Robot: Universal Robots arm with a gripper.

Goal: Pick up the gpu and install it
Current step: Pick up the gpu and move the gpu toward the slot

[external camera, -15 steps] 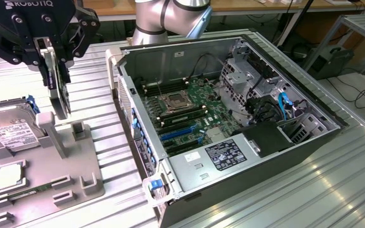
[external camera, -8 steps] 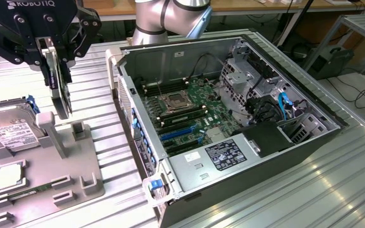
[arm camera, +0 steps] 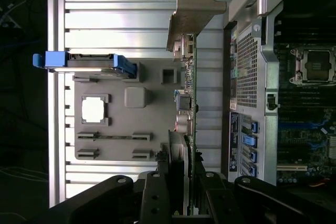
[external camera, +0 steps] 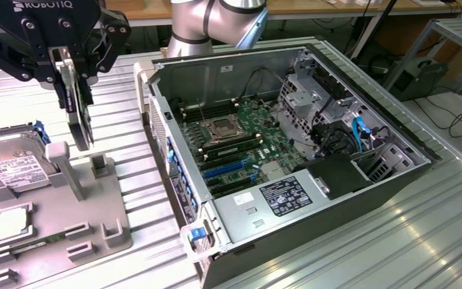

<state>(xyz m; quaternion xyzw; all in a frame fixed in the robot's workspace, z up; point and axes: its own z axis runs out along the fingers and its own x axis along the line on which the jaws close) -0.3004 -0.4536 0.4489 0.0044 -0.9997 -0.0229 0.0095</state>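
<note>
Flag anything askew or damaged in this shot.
Nothing stands out. The gpu hangs on edge, clamped in the pincer above the grey parts tray. The open case beside it looks intact.

You have a ribbed aluminium table [external camera: 391,241] underneath, bright with glare toward nine o'clock. At twelve o'clock a wooden bench [external camera: 319,7] runs across. At two o'clock stands a metal rack [external camera: 454,25], with cables [external camera: 458,123] trailing over grey floor [external camera: 432,105] at three.

I see the gpu [external camera: 77,120] in my hand [external camera: 74,71] above the parts tray [external camera: 98,201], which carries the hard drive [external camera: 10,165]; the computer case [external camera: 215,78] lies at the exterior view's right.
</note>
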